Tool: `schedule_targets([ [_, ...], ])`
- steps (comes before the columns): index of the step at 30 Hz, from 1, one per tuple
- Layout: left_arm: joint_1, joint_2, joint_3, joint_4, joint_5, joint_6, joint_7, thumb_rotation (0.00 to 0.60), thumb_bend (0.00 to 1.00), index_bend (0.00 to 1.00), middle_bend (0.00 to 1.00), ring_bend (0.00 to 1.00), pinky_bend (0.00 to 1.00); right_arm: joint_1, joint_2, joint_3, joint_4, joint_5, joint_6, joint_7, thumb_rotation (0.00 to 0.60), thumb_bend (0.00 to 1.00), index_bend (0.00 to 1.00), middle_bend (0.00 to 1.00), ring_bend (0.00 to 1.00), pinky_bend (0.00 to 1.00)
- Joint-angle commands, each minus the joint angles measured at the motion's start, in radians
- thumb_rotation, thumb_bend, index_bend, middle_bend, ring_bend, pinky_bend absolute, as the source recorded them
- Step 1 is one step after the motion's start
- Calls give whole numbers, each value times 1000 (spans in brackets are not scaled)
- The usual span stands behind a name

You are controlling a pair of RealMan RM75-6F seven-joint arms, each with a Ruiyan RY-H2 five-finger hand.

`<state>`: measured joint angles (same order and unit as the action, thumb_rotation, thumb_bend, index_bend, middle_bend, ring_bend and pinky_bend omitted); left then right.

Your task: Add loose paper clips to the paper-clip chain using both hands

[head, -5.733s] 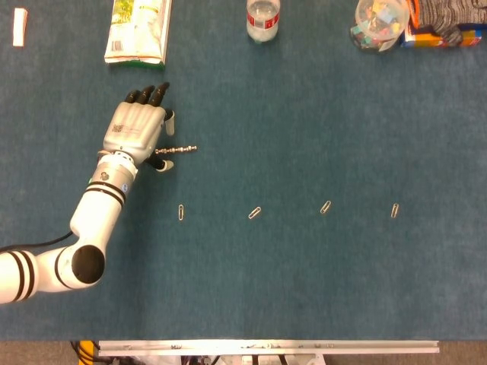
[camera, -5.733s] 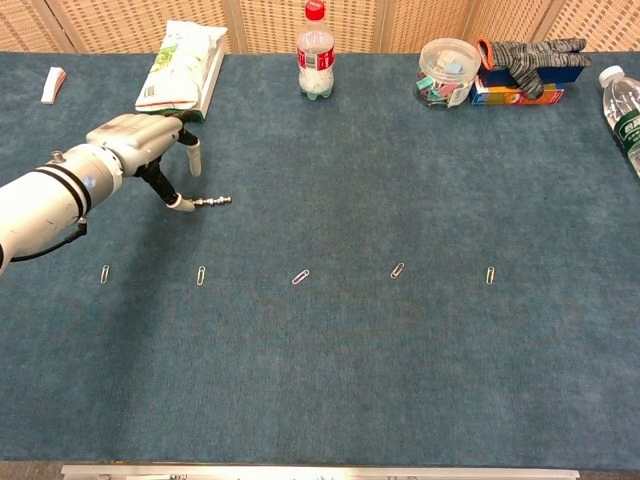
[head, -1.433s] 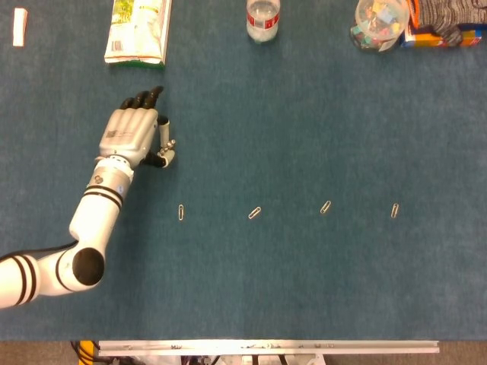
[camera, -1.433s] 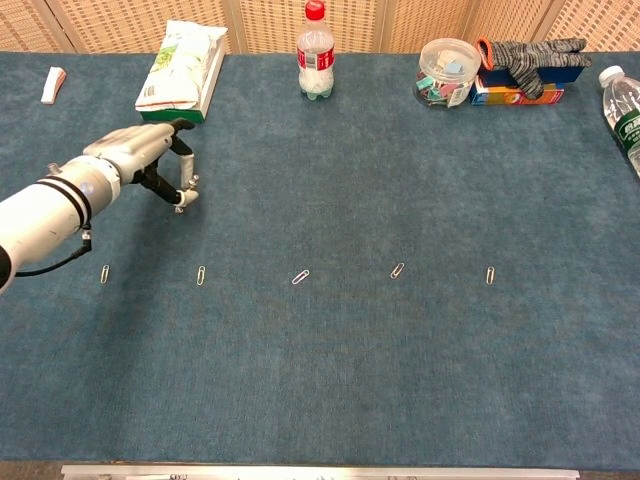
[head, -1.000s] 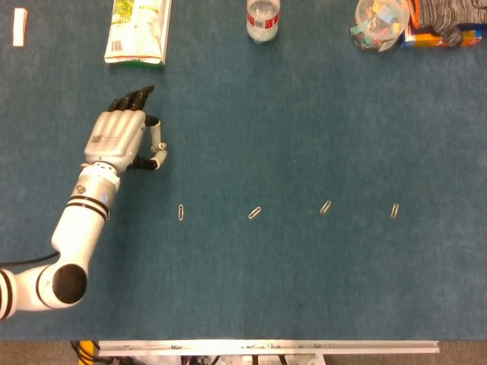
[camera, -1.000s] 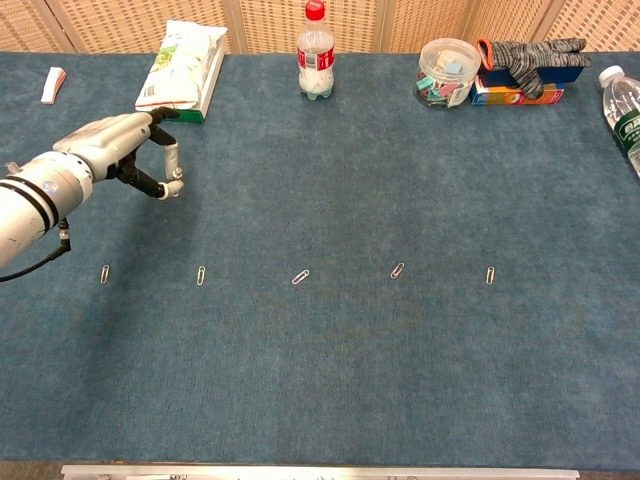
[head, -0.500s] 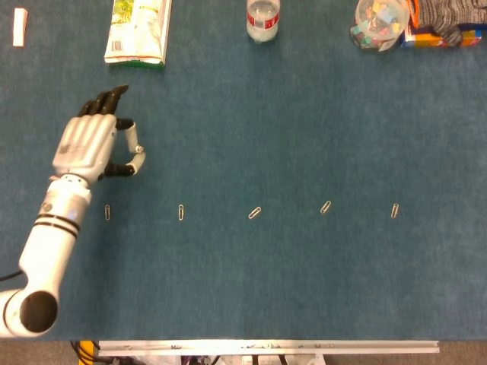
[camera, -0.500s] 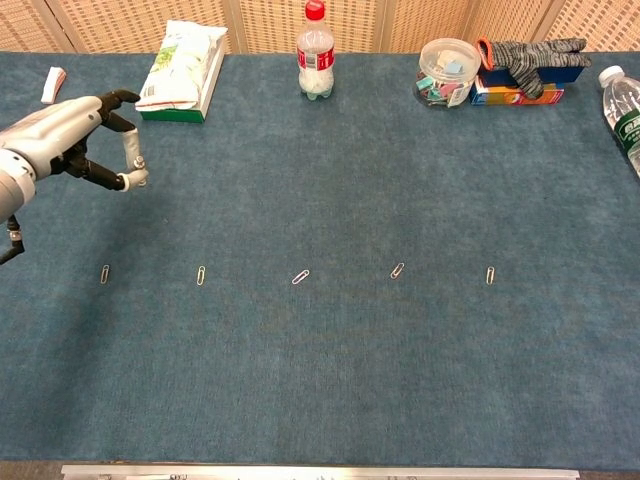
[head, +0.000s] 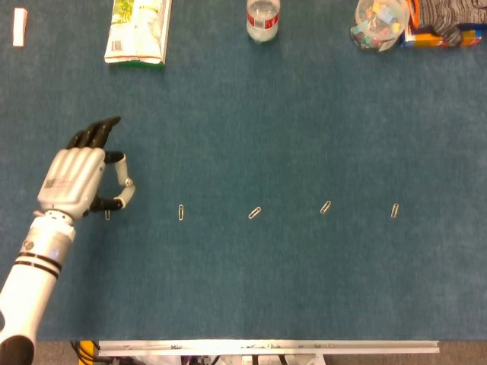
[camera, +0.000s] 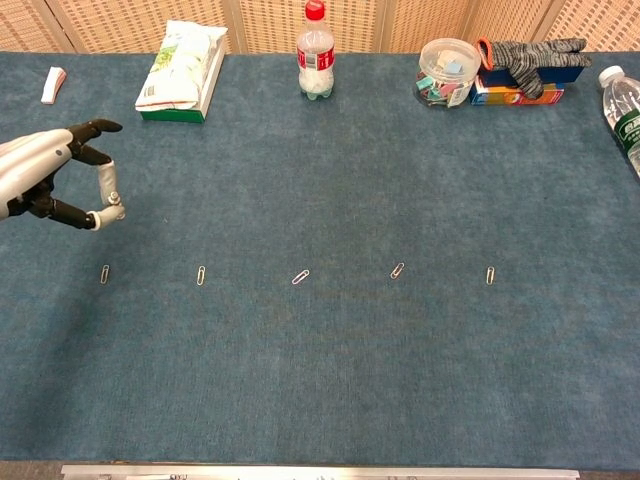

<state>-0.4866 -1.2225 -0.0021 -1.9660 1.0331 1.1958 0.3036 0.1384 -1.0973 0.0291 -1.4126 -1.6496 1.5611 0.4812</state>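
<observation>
Left hand hovers just above leftmost paper clip.

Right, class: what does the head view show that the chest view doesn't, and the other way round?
Only the head view: the left forearm with its black bands. Only the chest view: the wicker screen and a second bottle at the right edge. Both: the left hand pinching what looks like the paper-clip chain, five loose paper clips in a row, the snack bag, the middle bottle and the tub.
</observation>
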Motion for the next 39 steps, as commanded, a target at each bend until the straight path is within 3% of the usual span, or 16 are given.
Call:
schedule_targets([
  [1, 11, 8, 10, -3, 3, -8, -11, 600, 327, 605, 61, 0, 87, 0, 0, 0, 0, 0, 0, 0, 600, 0, 152, 165, 64, 369],
  [24, 112, -16, 61, 71, 57, -39, -97, 600, 327, 608, 62, 0, 87, 3, -1, -4, -4, -1, -5, -8, 600, 0, 152, 165, 64, 369],
  [39, 121, -71, 40, 158, 19, -95, -116, 600, 329, 615, 62, 0, 87, 2, 2, -2, -2, 2, -3, 0, 600, 0, 152, 165, 64, 369],
])
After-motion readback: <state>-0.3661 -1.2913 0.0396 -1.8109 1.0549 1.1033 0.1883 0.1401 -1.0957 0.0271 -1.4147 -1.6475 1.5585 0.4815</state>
